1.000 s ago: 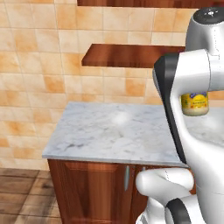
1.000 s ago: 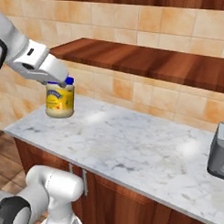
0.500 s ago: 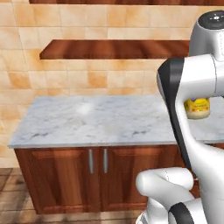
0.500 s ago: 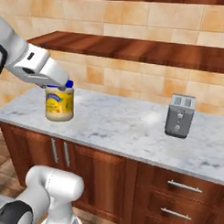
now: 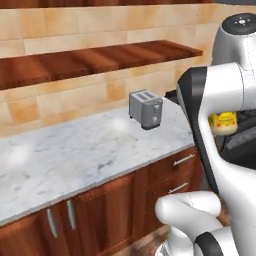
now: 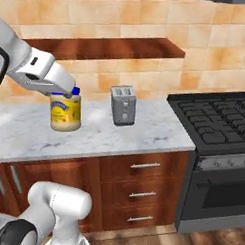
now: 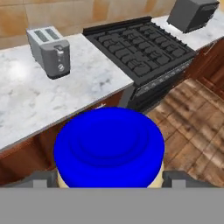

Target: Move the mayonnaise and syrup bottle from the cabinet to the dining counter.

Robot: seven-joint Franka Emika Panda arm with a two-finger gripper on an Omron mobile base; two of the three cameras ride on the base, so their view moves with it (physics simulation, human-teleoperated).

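In the left base view, the white arm rises from the lower right, its thick upper link bent forward and its dark elbow joint crossing in front of the mayonnaise [image 5: 223,122], whose yellow label peeks out just right of the arm, held in the air. Behind, a boxy grey toaster [image 5: 146,109] stands near the right end of the marble counter [image 5: 75,150], which is white-grey, veined and glossy, over reddish wood cupboards [image 5: 100,210] with metal handles. The cabinet [image 5: 90,60], a long dark reddish-brown shelf, runs along tan tiles. In the right base view, the arm reaches in from the upper left, angled downward, and the gripper [image 6: 65,92] clasps the mayonnaise [image 6: 65,112] at its blue lid, the squat cream jar hanging upright in front of the counter. The toaster [image 6: 122,105] stands to the right, and a black stove [image 6: 217,123] with grates adjoins the counter's right edge. In the hand view, the jar's round, smooth blue lid [image 7: 109,146] sits between the widely spread fingers [image 7: 175,178], with wooden plank floor [image 7: 192,131] below.
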